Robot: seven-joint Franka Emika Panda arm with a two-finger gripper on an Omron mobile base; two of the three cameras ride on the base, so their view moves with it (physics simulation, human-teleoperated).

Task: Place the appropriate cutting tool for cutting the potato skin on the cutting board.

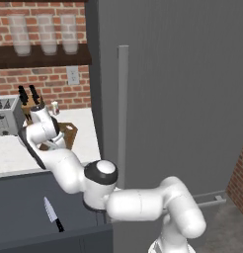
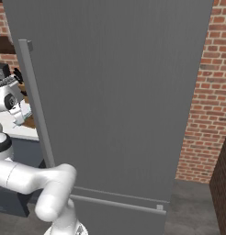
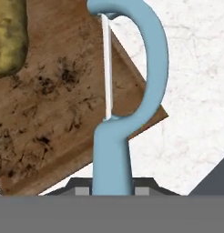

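Fingers [image 3: 142,190] of the gripper [image 3: 112,190] clamp the light-blue peeler [image 3: 132,100] by its handle; its looped head extends ahead of them over the cutting board [image 3: 54,118], the potato [image 3: 9,38] beyond on it.

A: The peeler [image 3: 152,68] is light blue all over, with a thin pale silver blade strip across its loop.

B: And the cutting board [image 3: 54,118]?

A: Brown wood grain, flecked with dark speckles. The potato [image 3: 9,36] on it is mottled yellowish-tan.

B: The surface [image 3: 196,91]?

A: White, faintly veined like marble. Behind, a red brick wall [image 1: 49,81] and a grey fridge [image 2: 119,92].
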